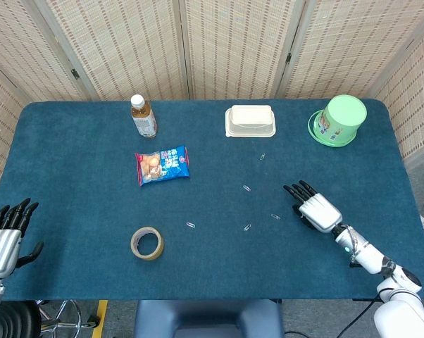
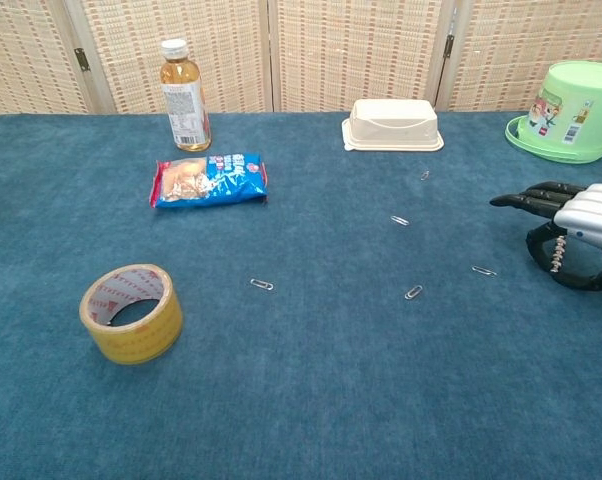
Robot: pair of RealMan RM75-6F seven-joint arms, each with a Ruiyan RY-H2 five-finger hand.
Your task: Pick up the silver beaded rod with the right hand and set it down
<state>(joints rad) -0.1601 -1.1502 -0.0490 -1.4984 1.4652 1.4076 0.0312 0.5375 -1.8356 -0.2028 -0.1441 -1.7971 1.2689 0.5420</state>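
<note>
Silver beaded rod [image 2: 556, 256] pinched upright under metallic right hand [image 2: 577, 232]; left hand [image 1: 6, 236] spread.

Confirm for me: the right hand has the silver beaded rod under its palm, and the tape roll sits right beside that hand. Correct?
Not quite. The tape roll sits far across the table, on the left side, as the chest view shows. The right hand does hold the silver beaded rod under its palm.

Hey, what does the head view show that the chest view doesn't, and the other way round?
Only the head view shows the left robot hand off the table's near-left corner, fingers apart, holding nothing. Only the chest view shows the silver beaded rod, held beneath the right robot hand between thumb and fingers. Both show the right robot hand, tape roll, snack packet, bottle, cream box and green tub.
</note>
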